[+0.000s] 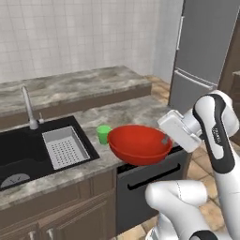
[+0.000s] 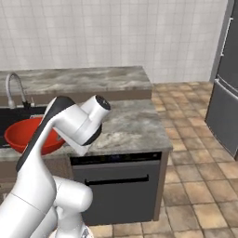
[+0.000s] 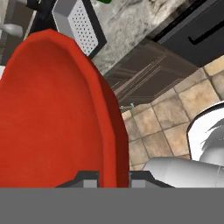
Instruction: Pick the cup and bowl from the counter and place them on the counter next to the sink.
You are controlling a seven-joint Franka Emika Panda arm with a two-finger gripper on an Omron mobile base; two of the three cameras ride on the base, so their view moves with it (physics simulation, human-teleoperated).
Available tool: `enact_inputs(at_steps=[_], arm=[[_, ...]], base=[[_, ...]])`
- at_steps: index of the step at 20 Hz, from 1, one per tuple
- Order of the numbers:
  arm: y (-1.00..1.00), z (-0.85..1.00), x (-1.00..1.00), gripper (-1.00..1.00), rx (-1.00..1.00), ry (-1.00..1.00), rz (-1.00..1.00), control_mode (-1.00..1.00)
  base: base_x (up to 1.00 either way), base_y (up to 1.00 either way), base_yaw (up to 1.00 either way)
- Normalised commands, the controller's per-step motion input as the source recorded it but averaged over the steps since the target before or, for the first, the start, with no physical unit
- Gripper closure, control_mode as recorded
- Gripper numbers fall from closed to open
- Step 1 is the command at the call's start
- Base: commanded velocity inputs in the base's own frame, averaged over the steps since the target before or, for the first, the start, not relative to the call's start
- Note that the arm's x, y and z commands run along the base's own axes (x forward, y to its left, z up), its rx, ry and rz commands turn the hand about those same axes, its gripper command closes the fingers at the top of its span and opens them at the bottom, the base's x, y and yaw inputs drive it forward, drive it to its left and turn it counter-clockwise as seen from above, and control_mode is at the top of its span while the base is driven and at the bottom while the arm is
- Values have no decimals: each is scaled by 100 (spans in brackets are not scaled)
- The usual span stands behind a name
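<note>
Running along the tiled wall and ending short of the refrigerator (image 1: 206,51), the counter (image 1: 126,112) is the biggest thing in view, mottled grey-beige stone over brown cabinet fronts, with a dark dishwasher front (image 2: 122,186) set below its near edge. Sunk into that counter at its left part is the sink (image 1: 18,150), a black basin with a light grey perforated drainer tray (image 1: 64,147) along its right side and a slim silver faucet (image 1: 28,108) behind it.

Next in size, the bowl (image 1: 139,143), red and glossy, is held in the air above the counter's front edge, just right of the sink and over the dishwasher front, tilted slightly. In the hand view its rim (image 3: 111,131) runs down between the two dark tips, so the gripper (image 3: 113,177) is pinched closed on the bowl's wall, one finger inside and one outside.

Smallest, the cup (image 1: 103,134), bright green, stands upright on the counter just right of the sink's drainer tray, close beside the bowl's left rim; whether they touch cannot be told.
</note>
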Motion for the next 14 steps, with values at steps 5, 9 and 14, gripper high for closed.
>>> enact_inputs(at_steps=[5, 9, 14], arm=[[0, 0, 0, 100, 0, 0, 0, 100], [0, 0, 0, 100, 0, 0, 0, 100], [0, 0, 0, 100, 0, 0, 0, 100]], base=[[41, -8, 8], [60, -5, -12], [63, -54, -28]])
